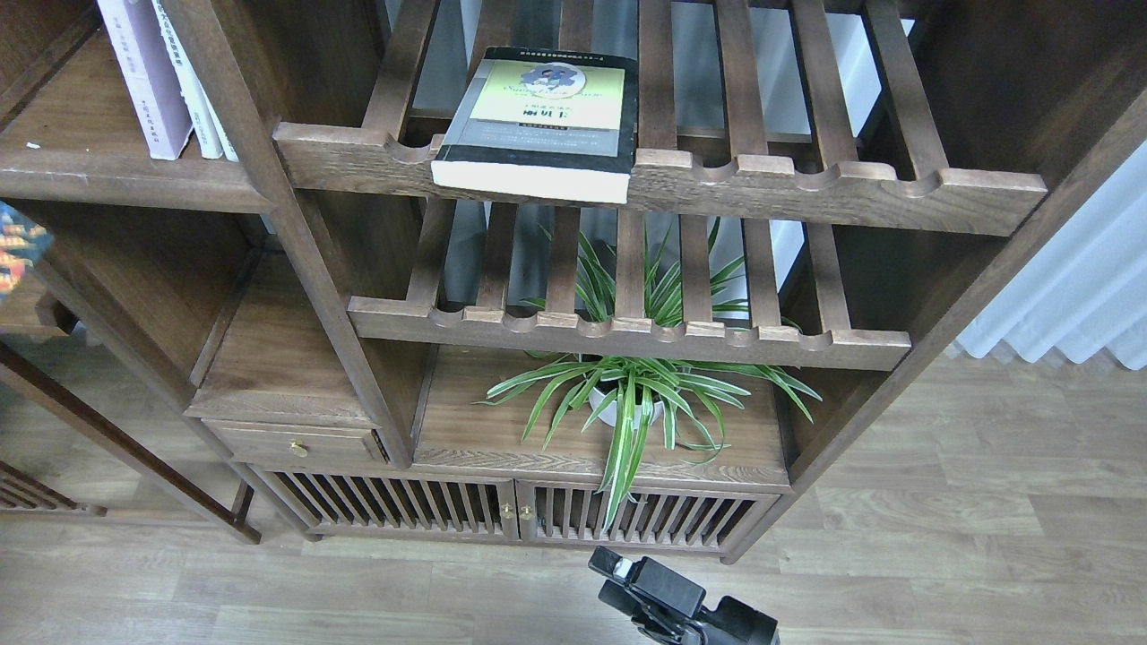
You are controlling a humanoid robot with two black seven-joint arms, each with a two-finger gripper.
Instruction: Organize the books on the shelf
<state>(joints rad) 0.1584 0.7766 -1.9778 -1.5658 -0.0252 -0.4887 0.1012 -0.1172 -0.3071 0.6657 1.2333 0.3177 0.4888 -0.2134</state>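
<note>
The thick black-edged book (542, 121) with the yellow-green cover panel lies flat, cover up, on the upper slatted rack, its page edge overhanging the notched front rail. The pale lavender-white book (143, 81) stands upright on the solid dark-brown shelf (107, 175) at the upper left, next to thin white-spined books (193, 90). A colourful patch (18, 246) at the left edge is too cut off to identify. A black gripper part (627, 582) shows at the bottom centre, low above the floor and far from the books; I take it for my right one, and its fingers cannot be told apart. My left gripper is out of view.
A second slatted rack (627, 336) sits below the first. A potted spider plant (632, 399) stands on the board under it, leaves hanging over the cabinet doors (511, 511). A small drawer (296, 443) is at lower left. A white curtain (1075, 296) hangs at right.
</note>
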